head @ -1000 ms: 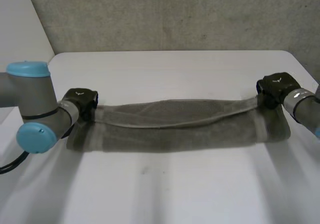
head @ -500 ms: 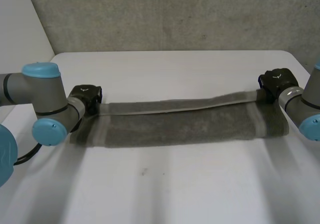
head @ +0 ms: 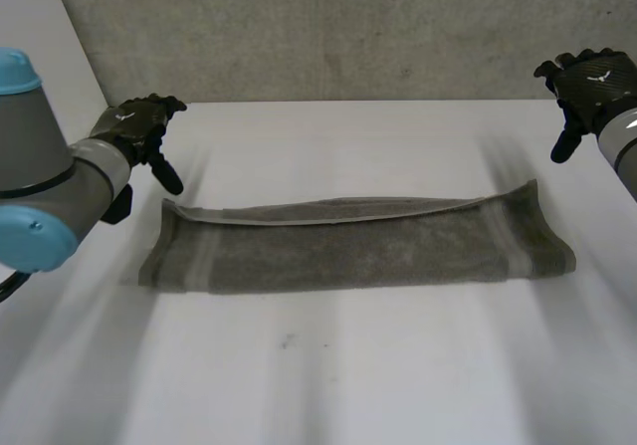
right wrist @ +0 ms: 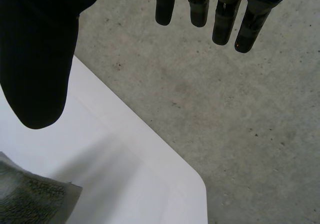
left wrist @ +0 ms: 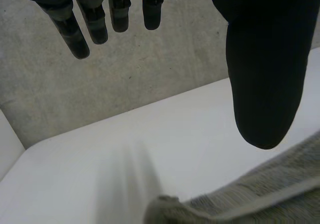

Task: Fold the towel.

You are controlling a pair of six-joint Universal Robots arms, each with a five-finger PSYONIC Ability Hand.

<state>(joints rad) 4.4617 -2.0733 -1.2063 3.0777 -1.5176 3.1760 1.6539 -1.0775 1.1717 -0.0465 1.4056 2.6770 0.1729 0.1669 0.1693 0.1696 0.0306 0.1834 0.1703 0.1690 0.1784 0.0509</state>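
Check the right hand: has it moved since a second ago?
Yes. The right hand has left the end of the folded grey terry towel and risen toward the far edge of the white table.

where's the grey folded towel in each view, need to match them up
Head view: the grey folded terry towel lies as a long band across the white table, between the left hand and right hand, touching neither.
Left wrist view: its end lies beyond the open hand's thumb.
Right wrist view: a corner lies beyond the thumb.
Shared landmark: the table's edge against the grey concrete wall.
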